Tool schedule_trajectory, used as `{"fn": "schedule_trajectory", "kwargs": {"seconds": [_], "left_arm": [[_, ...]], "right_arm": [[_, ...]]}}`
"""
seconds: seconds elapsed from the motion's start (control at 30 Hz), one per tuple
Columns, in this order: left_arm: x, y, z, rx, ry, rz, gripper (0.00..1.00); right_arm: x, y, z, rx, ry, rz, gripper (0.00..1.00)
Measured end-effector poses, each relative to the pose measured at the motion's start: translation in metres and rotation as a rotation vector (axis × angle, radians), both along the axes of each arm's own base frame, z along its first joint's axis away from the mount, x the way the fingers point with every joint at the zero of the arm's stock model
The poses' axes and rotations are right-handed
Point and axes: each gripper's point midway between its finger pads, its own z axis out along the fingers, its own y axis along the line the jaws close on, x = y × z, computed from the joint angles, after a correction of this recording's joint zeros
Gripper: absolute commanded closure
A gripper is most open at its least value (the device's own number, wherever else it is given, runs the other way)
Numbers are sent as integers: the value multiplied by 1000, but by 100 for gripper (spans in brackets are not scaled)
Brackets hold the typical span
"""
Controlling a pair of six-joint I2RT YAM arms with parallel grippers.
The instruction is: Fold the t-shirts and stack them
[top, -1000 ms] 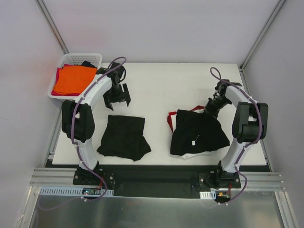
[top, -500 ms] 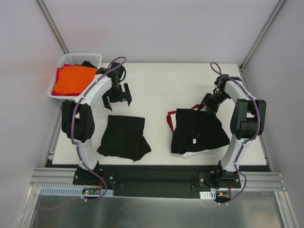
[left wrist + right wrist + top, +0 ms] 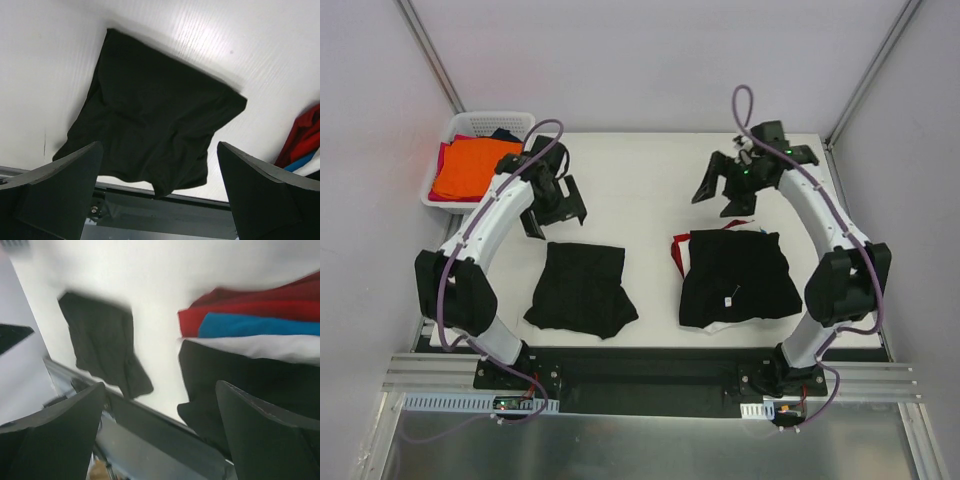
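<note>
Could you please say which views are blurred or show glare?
Right wrist view: blurred, smearing the stack of red, blue, white and black t-shirts. Left wrist view: sharp, glare on the white table beside the crumpled black t-shirt. Top view: sharp, evenly lit.

- The left arm [image 3: 485, 222] rises from its base and bends forward, elbow out to the left.
- The left gripper [image 3: 558, 212] points downward with its jaws wide apart and nothing between them (its fingers [image 3: 60, 192] sit in the lower corners of the wrist view).
- The right arm [image 3: 825, 215] stretches far forward, wrist turned in toward the left.
- The right gripper [image 3: 712, 202] is raised, with its jaws spread wide and empty.
</note>
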Motion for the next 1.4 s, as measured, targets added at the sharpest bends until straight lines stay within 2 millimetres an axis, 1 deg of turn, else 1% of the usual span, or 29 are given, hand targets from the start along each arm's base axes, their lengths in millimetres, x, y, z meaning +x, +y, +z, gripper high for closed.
{"fn": "schedule_trajectory", "kwargs": {"seconds": [0.1,0.17,0.23,0.33,0.43,0.53,0.6,0.8,0.87,0.93,1.03,1.17,1.3,1.4], "left_arm": [[-26,7,-9,0,30,21,1],[-45,15,-18,5,57,35,1],[-65,25,-27,2,80,63,1],[-89,45,-39,-14,108,144,1],[-102,59,-45,-20,115,207,1],[-104,57,-47,-40,103,219,1],[-105,52,-53,-68,91,219,1],[-112,38,-87,-154,118,203,1],[-112,38,-96,-162,128,208,1],[-110,43,-104,-165,141,234,1],[-107,58,-113,-157,156,304,1],[-103,74,-115,-139,150,361,1],[-103,75,-115,-135,146,349,1],[-98,70,-119,-168,119,316,1]], "right_arm": [[-25,38,-32,-16,90,120,3],[-43,56,-53,-37,152,182,3],[-57,69,-70,-53,198,230,2],[-70,86,-83,-66,220,284,2],[-76,104,-92,-65,214,325,2],[-78,122,-102,-59,210,354,2],[-79,131,-110,-57,215,363,2],[-82,156,-135,-55,234,380,2],[-83,161,-142,-55,244,382,2],[-84,163,-149,-58,255,381,2],[-84,164,-157,-65,273,378,2],[-83,165,-161,-66,283,375,2],[-81,168,-161,-53,286,381,3],[-82,170,-165,-44,297,387,2]]}}
